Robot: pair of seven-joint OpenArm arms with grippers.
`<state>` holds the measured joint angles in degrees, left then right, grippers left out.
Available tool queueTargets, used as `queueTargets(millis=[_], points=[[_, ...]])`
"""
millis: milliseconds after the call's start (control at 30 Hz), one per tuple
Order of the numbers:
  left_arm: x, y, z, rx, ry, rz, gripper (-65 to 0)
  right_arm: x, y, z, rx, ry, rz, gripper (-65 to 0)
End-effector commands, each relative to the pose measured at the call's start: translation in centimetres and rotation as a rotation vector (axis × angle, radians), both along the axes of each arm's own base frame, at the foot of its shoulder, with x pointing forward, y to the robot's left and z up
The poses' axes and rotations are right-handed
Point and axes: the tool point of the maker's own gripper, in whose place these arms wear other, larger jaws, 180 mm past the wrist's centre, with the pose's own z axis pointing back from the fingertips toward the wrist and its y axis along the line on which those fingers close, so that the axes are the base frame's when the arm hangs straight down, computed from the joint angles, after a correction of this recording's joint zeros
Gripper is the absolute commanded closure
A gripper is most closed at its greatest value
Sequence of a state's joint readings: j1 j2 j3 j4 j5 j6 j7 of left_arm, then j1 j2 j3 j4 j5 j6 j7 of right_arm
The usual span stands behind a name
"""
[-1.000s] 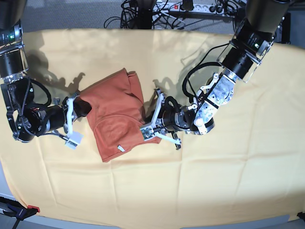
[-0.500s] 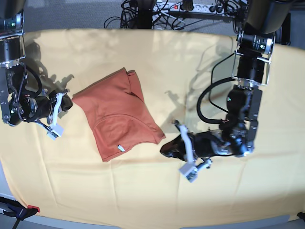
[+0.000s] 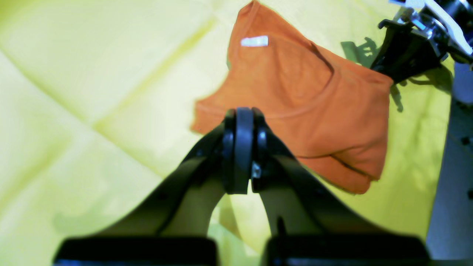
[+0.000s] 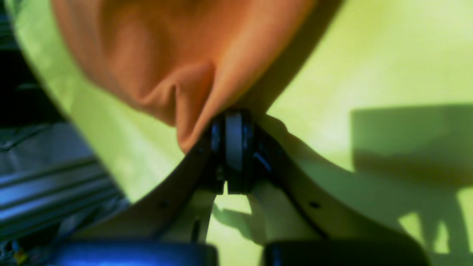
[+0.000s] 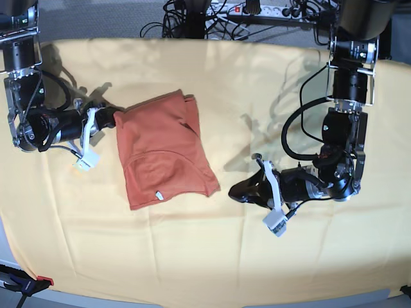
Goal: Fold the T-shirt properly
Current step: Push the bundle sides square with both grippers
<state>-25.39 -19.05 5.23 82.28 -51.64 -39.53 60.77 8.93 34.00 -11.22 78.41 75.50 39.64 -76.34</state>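
The rust-orange T-shirt [image 5: 164, 151] lies folded on the pale yellow cloth [image 5: 257, 83], with its small white label [image 5: 158, 196] near the front edge. At the shirt's upper left corner my right gripper [image 5: 112, 119] is shut, and the right wrist view shows orange fabric [image 4: 166, 48] running into its closed tips [image 4: 232, 118]. To the shirt's right, apart from it, my left gripper [image 5: 234, 191] is shut with nothing in it. Over its closed tips [image 3: 238, 114], the left wrist view shows the T-shirt [image 3: 306, 99] and label [image 3: 254, 41].
Cables and a power strip [image 5: 257, 8] lie beyond the table's far edge. The yellow cloth covers the whole table and carries creases. A red clamp [image 5: 42, 281] sits at the front left corner.
The left gripper has left the shirt's lower right corner and drawn back to the right. The right gripper moved toward the far edge, and the shirt's upper left corner swung with it.
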Motion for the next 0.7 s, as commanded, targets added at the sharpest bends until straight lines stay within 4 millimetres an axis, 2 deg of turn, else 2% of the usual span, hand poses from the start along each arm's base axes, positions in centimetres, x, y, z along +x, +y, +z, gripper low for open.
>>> queueTargets(millis=[0,133,267,367,467,600,667], points=[[0.6,-0.2,2.0,-0.034,-0.051,-0.008,0.0,0.8,-0.2,1.5,0.023,-0.033,0.005,0.0],[0.3,-0.2,1.4,-0.034,-0.036,-0.008,0.0,0.3,0.4,2.3,0.018,-0.044,0.06,0.0],[0.1,-0.2,1.1,-0.033,-0.028,-0.008,0.0,0.4,2.2,4.5,0.075,-0.103,0.103,0.0],[0.0,-0.1,1.1,-0.03,-0.027,-0.008,0.0,0.4,2.6,5.1,0.07,-0.135,0.126,0.0],[0.0,0.1,1.0,-0.024,-0.025,-0.006,0.0,1.0,1.7,4.7,-0.018,-0.176,0.129,0.0],[0.0,0.7,0.7,-0.006,-0.02,-0.002,0.0,2.9,-1.1,3.4,-0.196,-0.231,0.058,0.0],[0.0,0.7,0.7,-0.003,-0.018,-0.002,0.0,3.4,-1.4,3.3,-0.215,-0.246,0.024,0.0]])
